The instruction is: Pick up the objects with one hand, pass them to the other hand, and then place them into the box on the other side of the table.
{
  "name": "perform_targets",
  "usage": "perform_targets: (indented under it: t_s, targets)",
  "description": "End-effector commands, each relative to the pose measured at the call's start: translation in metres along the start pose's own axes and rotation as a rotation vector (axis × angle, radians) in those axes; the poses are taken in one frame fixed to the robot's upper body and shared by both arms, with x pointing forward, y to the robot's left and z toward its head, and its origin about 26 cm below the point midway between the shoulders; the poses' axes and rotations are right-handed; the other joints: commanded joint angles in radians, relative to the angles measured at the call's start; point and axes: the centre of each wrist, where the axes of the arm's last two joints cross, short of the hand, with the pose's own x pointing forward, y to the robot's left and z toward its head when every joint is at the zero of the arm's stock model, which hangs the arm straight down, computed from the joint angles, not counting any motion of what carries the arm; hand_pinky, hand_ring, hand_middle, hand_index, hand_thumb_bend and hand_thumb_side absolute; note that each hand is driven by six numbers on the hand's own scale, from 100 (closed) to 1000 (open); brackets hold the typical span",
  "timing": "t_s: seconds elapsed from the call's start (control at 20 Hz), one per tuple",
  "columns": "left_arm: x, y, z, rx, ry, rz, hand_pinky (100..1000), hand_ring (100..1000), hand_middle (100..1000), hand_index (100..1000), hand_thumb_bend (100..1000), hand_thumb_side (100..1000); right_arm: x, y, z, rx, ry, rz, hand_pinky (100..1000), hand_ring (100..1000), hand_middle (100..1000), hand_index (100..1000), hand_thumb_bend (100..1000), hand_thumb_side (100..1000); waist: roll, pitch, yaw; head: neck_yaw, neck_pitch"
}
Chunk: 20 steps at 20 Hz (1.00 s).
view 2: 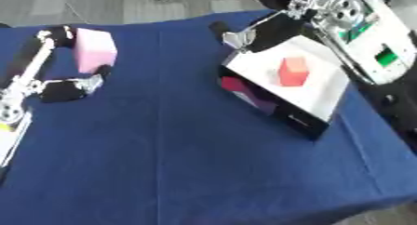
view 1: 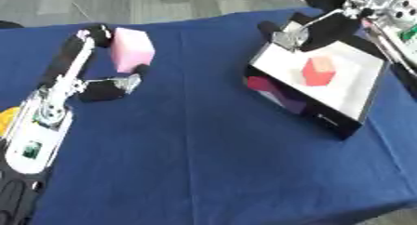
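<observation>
Fingers, left hand (view 1: 90, 75): curled round the pink block (view 1: 132, 49), one finger (view 1: 77, 56) reaching up along its left face to the top corner, the thumb coming in at its lower right edge, so the block sits pinched between them.
Pink block: a pale pink cuboid at the far left of the desk (view 1: 211, 149), standing tilted in the left hand's hold; I cannot tell whether its base touches the cloth.
Left arm: enters from the lower left corner, white casing near the bottom edge, black and silver links rising toward the block.
Yellow shape (view 1: 6, 117): a small patch at the left edge, just beside the left arm; too little of it shows to say what it is.
Desk: covered in a dark blue cloth, lying askew in both views.
Box (view 2: 313, 101): right of centre, well apart from the pink block, white inside with dark outer walls, tilted so its opening faces up and toward me.
Red block (view 2: 293, 71): a small cube resting on the white floor of the box, near the middle.
Fingers, right hand (view 2: 265, 31): at the far upper corner of the box, black fingers hanging over its rim; they are spread.
Right arm: comes in from the upper right corner, silver joints and white casing along the right side of the box.
</observation>
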Motion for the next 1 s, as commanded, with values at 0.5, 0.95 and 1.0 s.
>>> perform_targets:
  t_s: [0.5,0.95,1.0]
  targets:
    - [0.016,-0.003,-0.014,0.009,-0.068,-0.029,776,695,659,540,100,305,0.007,-0.004,-0.007,0.082,0.002,0.04,998,1000,1000,1000,100,100,-0.005,-0.02,0.011,-0.021,0.006]
    - [0.026,-0.01,-0.021,0.003,-0.114,-0.042,777,695,659,539,100,291,0.01,0.0,-0.013,0.105,0.006,0.042,1000,1000,1000,1000,100,100,-0.006,-0.011,0.021,-0.029,0.006]
    - [0.026,-0.01,-0.021,0.003,-0.115,-0.041,777,695,659,539,100,291,0.01,0.0,-0.013,0.108,0.005,0.046,1000,1000,1000,1000,100,100,-0.006,-0.011,0.021,-0.03,0.006]
